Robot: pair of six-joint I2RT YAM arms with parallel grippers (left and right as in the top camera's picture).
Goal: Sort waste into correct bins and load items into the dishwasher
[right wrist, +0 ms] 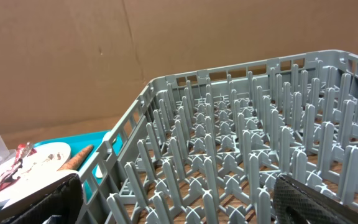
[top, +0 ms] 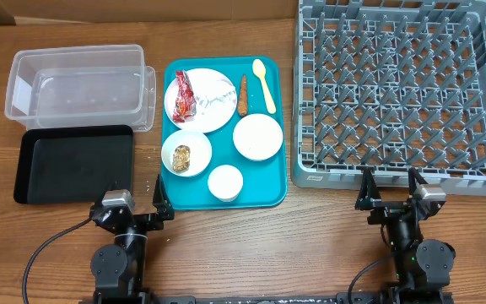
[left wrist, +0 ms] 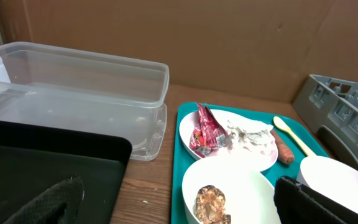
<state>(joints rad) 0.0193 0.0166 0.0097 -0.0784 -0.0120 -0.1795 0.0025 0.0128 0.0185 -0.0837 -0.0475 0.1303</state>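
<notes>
A teal tray holds a round plate with a red wrapper, an orange carrot piece, a yellow spoon, a bowl with a brown food lump, an empty bowl and a small cup. A clear tub and a black tray lie at the left. The grey rack is at the right. My left gripper is open near the front edge. My right gripper is open before the rack. The left wrist view shows the wrapper and the lump.
A brown cardboard wall stands behind the table. The rack's upright prongs fill the right wrist view, with the carrot piece to its left. Bare wood runs along the front of the table.
</notes>
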